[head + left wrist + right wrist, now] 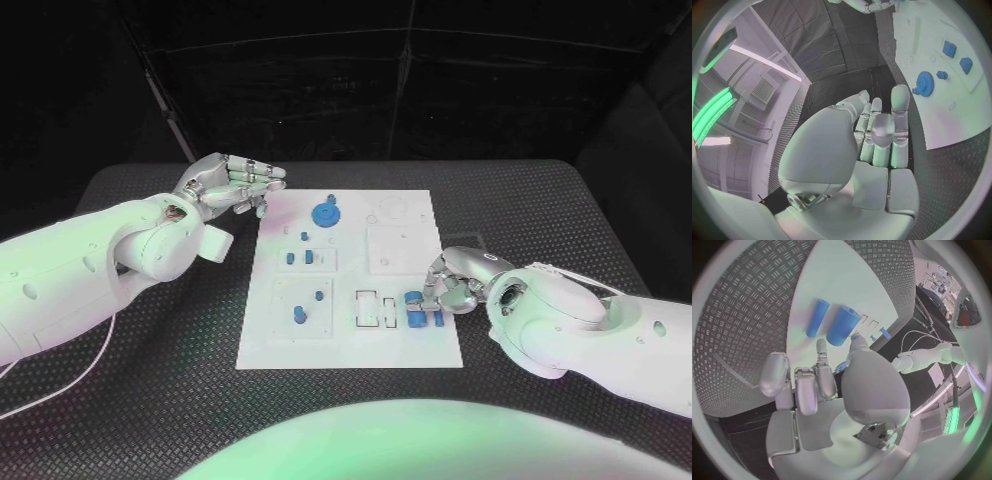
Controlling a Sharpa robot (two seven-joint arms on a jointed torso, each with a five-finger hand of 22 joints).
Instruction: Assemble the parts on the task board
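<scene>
Parts lay scattered over the white task board (408, 345) at mid-table: a blue gear (327, 213) near its far end, small blue pegs (299, 258) in the middle, and two blue cylinders (420, 308) by its right edge. The right hand (459, 282) rested over that edge with its fingertips (821, 346) just beside the cylinders; whether they pinched anything could not be told. The left hand (228, 184) hovered off the board's far left corner, fingers (900, 102) curled in together on nothing, the gear lying just beyond them.
</scene>
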